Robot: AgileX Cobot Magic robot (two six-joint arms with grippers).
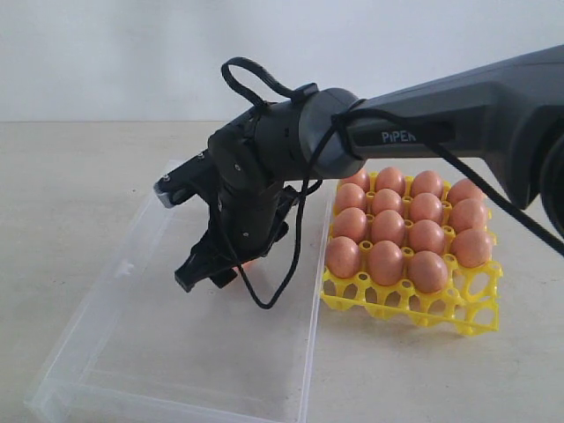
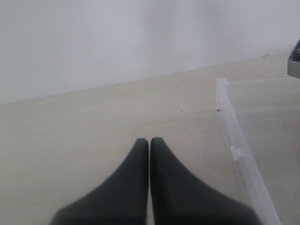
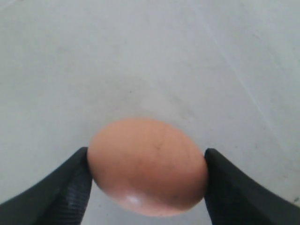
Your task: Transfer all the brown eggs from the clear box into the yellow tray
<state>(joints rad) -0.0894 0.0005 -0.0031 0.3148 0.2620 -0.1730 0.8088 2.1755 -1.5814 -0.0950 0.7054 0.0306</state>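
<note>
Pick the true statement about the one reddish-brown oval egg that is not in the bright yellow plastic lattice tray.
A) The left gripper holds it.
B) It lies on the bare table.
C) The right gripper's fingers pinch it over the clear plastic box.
C: in the right wrist view the reddish-brown egg sits in the right gripper, both fingers touching it, and the exterior view puts that gripper above the clear plastic box.

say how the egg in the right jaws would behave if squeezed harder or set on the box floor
The brown egg looks smooth and glossy, pinched only at two sides by the jaws of the right gripper, so it may slip. Squeezing harder could crack it. On the flat floor of the clear box it would probably roll.
</note>
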